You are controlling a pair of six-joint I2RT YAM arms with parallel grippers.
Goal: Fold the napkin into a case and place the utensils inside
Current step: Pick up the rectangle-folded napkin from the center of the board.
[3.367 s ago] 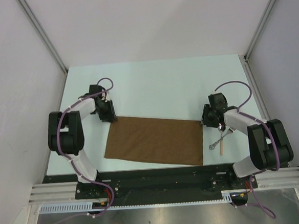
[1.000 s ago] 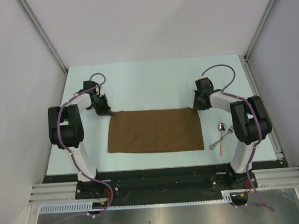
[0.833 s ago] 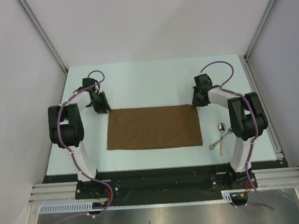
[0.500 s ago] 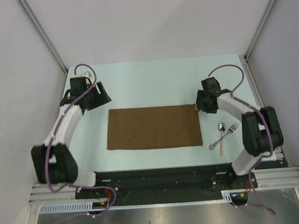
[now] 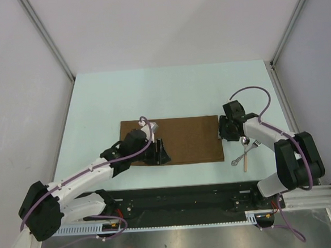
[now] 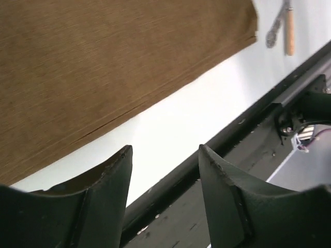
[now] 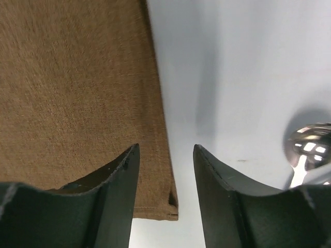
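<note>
Two grippers, both at the napkin (image 5: 183,137) — and both empty. The dark-brown cloth lies flat, a soft woven rectangle with its long axis running left to right. Along its near edge the left wrist view shows stacked layers, so I'd judge one fold is in.

The left gripper (image 6: 164,155) hangs over that near long edge, towards the napkin's left half, jaws moderately apart with nothing between them. The right gripper (image 7: 165,150) straddles the napkin's right short edge about midway along, jaws parted about the same and gripping nothing.

Now the key line-up: the utensils (image 5: 245,151) lie just off the napkin's right edge, clear of the cloth. They are a shiny metal spoon (image 7: 310,144) and a fork (image 5: 256,143), crossed, one with a pale tan handle. That puts them on the right arm's side — the left would have to reach across the whole napkin. Thin, slick metal flat on a smooth pale table (image 5: 169,95); a tricky pick, I reckon.
</note>
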